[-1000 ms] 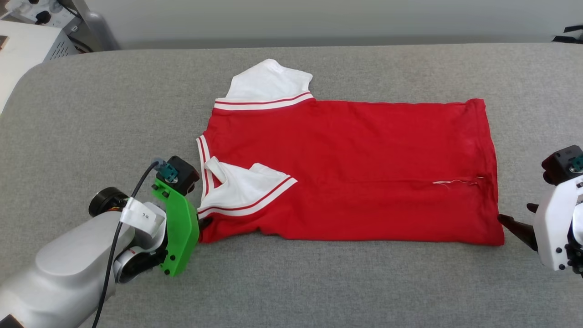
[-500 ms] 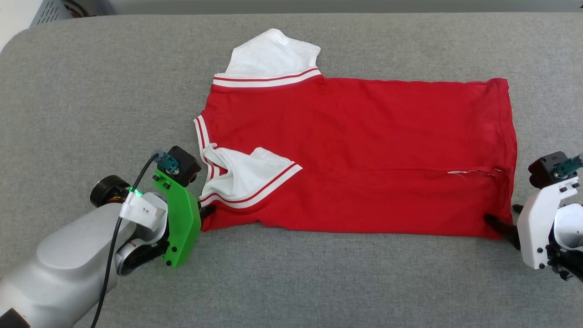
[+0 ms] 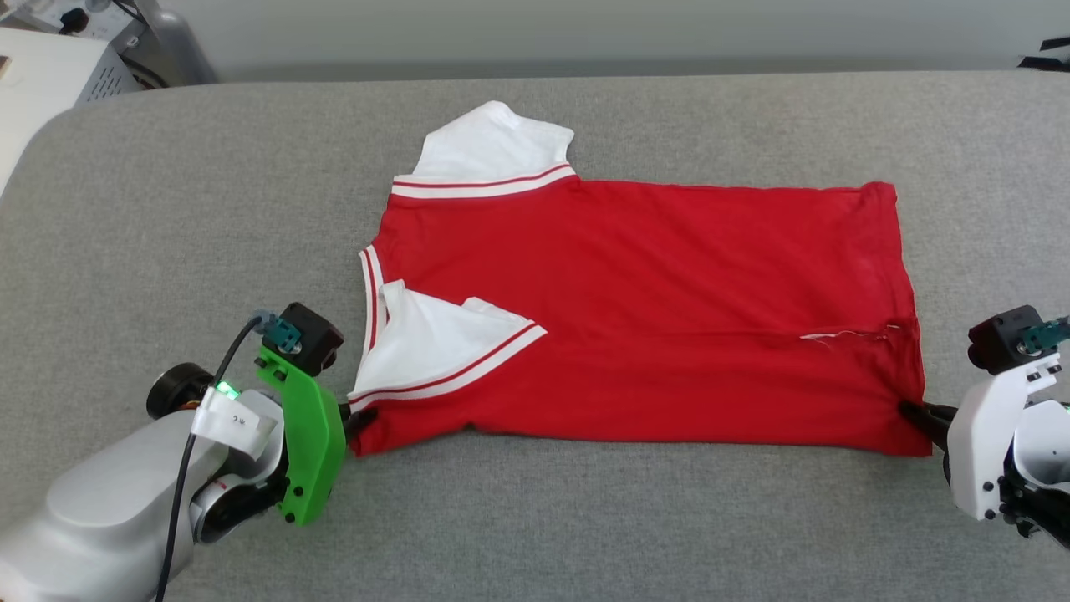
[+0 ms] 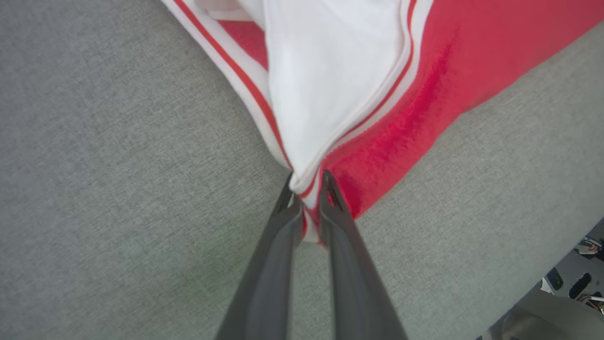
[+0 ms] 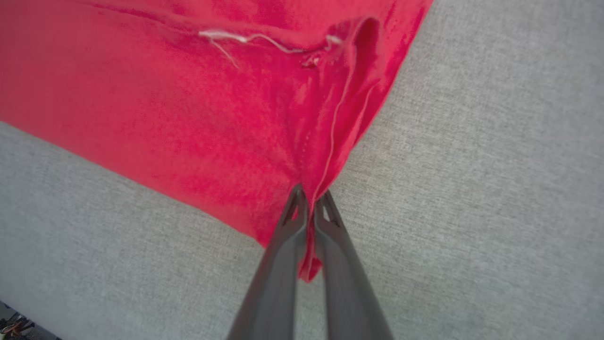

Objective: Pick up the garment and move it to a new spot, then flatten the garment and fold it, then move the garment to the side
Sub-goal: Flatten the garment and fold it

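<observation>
On the grey fabric-covered surface (image 3: 535,518), the red jersey T-shirt with white sleeves (image 3: 652,318) lies mid-frame, partly folded. The right gripper (image 3: 915,411), open a second ago, now pinches its lower-right hem corner. The left gripper (image 3: 355,418) stays clamped on the lower-left corner. With both ends held, the next fold looks ready.

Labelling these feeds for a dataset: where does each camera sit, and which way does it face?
Head view: on the robot's head, facing forward and down at the garment on the grey surface; both wrists show, left gripper lower left, right gripper lower right.
Left wrist view: on the left wrist, facing along its two dark fingers, shut on the garment's striped shoulder corner.
Right wrist view: on the right wrist, facing along its fingers, shut on the hem corner.
Shared: every view shows the garment and grey surface.
</observation>
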`<state>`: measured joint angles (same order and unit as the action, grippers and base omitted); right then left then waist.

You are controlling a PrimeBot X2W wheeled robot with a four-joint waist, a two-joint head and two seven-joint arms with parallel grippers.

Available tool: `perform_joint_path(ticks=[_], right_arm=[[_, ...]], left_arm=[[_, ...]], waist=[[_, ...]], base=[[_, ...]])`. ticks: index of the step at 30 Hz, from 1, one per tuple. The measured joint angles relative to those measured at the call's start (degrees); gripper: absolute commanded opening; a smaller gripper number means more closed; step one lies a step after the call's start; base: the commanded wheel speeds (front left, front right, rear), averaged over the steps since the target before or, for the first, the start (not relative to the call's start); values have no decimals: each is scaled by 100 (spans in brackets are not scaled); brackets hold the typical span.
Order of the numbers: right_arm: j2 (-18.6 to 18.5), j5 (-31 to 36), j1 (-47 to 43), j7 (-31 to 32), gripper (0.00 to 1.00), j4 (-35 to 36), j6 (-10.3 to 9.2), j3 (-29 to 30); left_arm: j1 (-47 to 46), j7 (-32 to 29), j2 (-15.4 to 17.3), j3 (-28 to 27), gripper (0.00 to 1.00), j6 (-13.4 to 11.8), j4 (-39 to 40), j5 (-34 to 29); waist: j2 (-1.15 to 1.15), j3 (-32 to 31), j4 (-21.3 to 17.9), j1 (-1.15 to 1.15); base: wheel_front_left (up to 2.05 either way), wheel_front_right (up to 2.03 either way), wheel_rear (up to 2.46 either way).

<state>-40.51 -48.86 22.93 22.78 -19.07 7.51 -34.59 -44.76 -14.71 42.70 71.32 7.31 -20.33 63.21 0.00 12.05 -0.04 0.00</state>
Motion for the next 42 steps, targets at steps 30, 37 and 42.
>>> perform_joint_path(ticks=[30,37,42], right_arm=[[162,1,-1683,350,0,668,2,1136],[386,279,-1674,-62,100,349,7,1174],[370,579,-1700,-489,100,564,3,1473]], left_arm=[[1128,-47,450,80,0,-587,829,356],[1176,307,368,48,100,-578,590,265],[1148,445,616,-40,100,-735,872,49]], waist=[[0,-348,-105,0],[0,-359,-90,0],[0,-532,-70,0]], base=[[0,0,0],[0,0,0],[0,0,0]])
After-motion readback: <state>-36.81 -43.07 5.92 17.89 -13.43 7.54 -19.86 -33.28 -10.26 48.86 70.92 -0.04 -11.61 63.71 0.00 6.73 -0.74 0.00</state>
